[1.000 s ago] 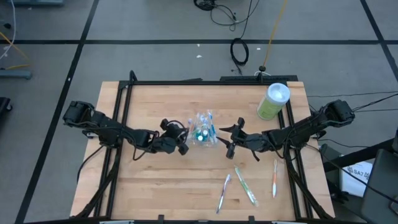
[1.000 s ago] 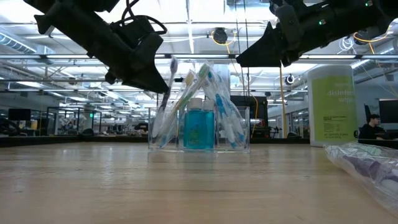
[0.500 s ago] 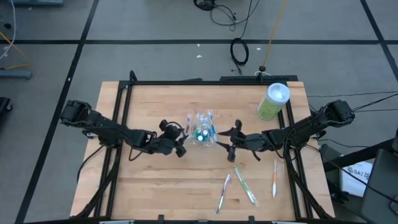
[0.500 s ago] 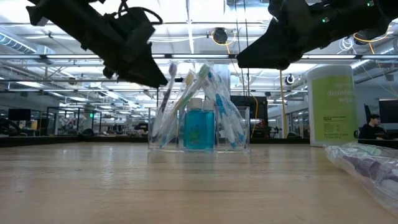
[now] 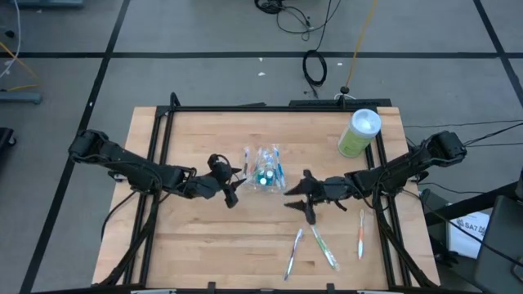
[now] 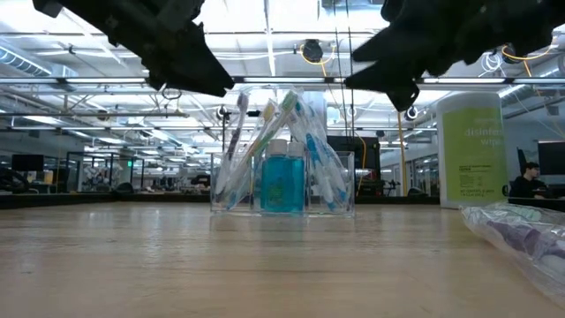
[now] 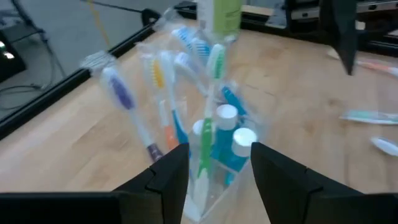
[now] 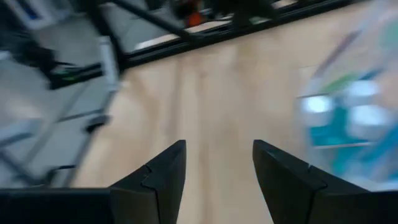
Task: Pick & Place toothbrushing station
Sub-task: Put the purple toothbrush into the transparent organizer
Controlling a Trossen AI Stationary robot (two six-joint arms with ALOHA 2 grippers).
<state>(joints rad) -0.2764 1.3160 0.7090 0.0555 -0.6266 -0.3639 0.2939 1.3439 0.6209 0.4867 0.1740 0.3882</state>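
A small clear plastic cup (image 5: 265, 172) stands on its base near the table's middle. It holds several blue, green, white and orange toothbrushes that lean out of its top, and small teal bottles with white caps (image 7: 239, 144). It also shows in the low view (image 6: 282, 184). My left gripper (image 5: 231, 190) is open and empty just left of the cup, and its fingers (image 7: 217, 155) point at the cup. My right gripper (image 5: 297, 198) is open and empty to the right of the cup, toward the near edge. In the right wrist view (image 8: 217, 152) the cup is a blur off to one side.
A tall light-green canister (image 5: 359, 133) with a white lid stands at the far right. Three loose toothbrushes lie near the front right: one (image 5: 293, 253), a green one (image 5: 323, 243) and an orange one (image 5: 360, 233). A black frame (image 5: 270, 107) edges the table.
My left gripper has risen a little. My right gripper has swung away from the cup toward the near edge, turning as it went. The cup and its toothbrushes have stayed where they were.
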